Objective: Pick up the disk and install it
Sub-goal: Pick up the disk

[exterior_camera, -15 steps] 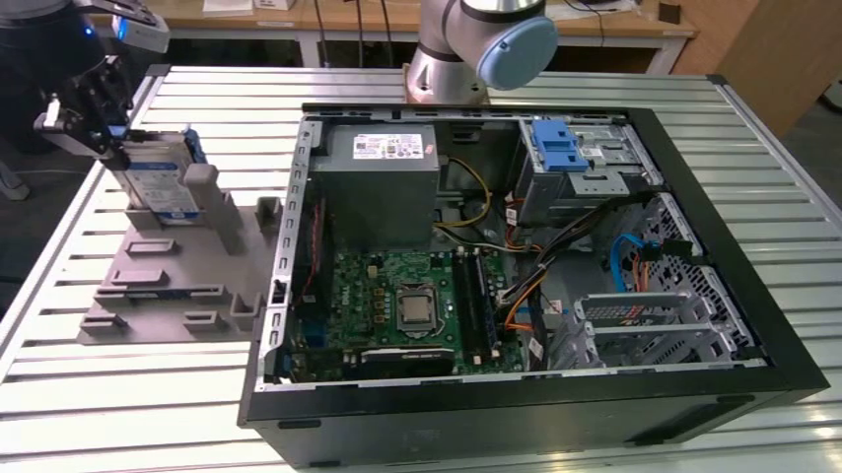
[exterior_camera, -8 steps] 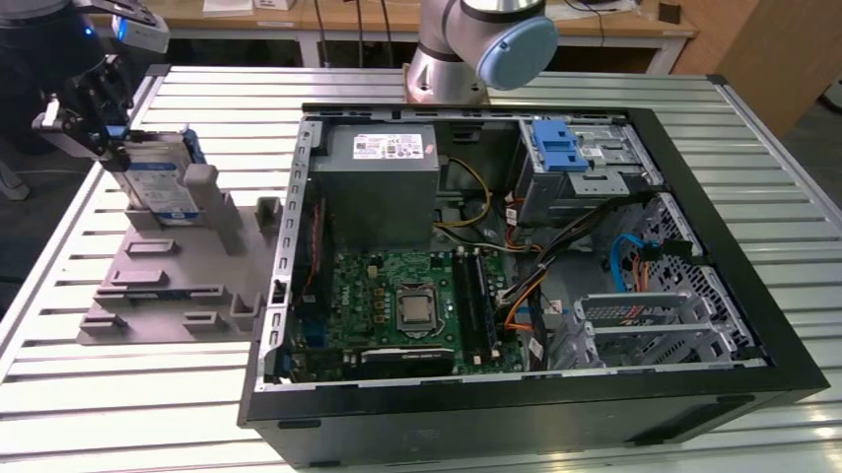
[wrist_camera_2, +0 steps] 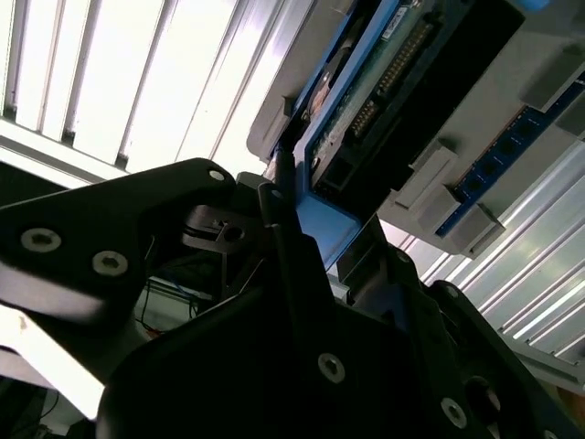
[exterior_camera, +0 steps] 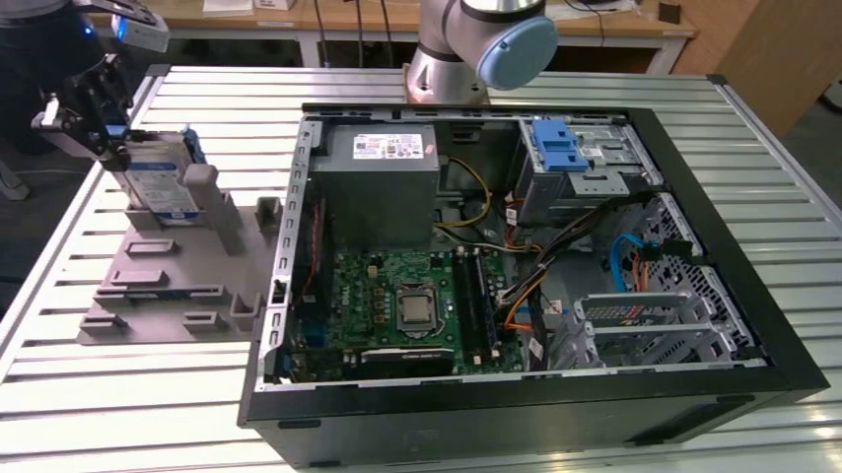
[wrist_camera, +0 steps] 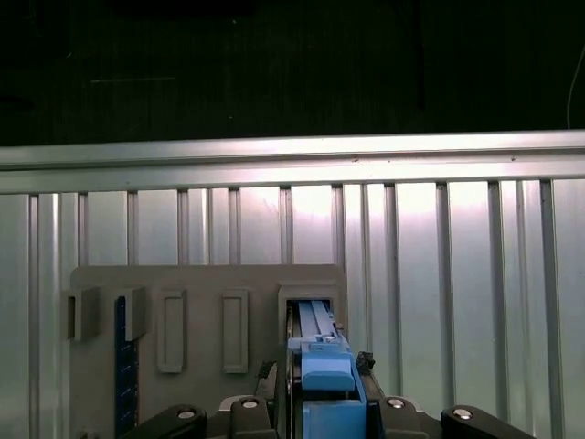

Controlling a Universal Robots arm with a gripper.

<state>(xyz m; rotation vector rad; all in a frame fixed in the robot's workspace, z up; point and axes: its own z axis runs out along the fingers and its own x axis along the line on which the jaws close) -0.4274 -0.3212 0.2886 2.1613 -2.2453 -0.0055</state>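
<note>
The disk stands on edge in a slot of the grey holder at the exterior view's left, its blue-and-white label facing the exterior camera. My gripper sits at the disk's upper end and is shut on its blue carrier frame. In the first wrist view the blue frame lies between the black fingers of the gripper, with the holder's slot just beyond. The second wrist view has the disk's underside and connector in front of the gripper. The disk's lower edge still rests in the slot.
An open computer case lies on the slatted aluminium table, at the exterior view's right of the holder. Inside are a grey power supply, a green motherboard and a drive bay with a blue latch. The arm's base stands behind the case.
</note>
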